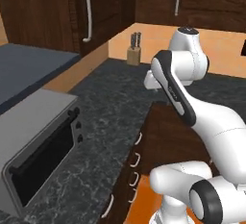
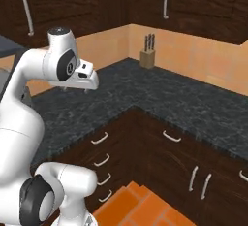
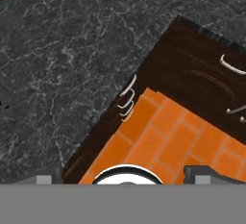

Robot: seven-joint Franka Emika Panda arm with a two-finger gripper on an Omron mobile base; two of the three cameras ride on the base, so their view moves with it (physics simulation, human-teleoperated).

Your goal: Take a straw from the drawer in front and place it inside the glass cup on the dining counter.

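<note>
Your gripper hangs above the black speckled worktop, near the inner corner where the two runs of cabinets meet. In the right base view you see its two short finger tips pointing down from the white hand. They stand wide apart, released, with nothing between them. In the hand view the tips sit at the two bottom corners, far from each other, and you look straight down past them.

Below the hand you see the edge of the worktop, the dark wood cabinet fronts and the orange tiled floor. A stack of drawers with small curved silver handles runs down the left cabinet face; in the hand view those handles show as a short row of pale curves right at the worktop's edge. All the drawers look closed, flush with the cabinet front. Another drawer handle sits on the right run, with two upright door handles lower down beside it.

On the worktop, a knife block stands in the far corner against the orange wall. To your left a grey toaster oven with a dark glass door sits on the same worktop. Tall dark cabinet doors with long bar handles hang above.
</note>
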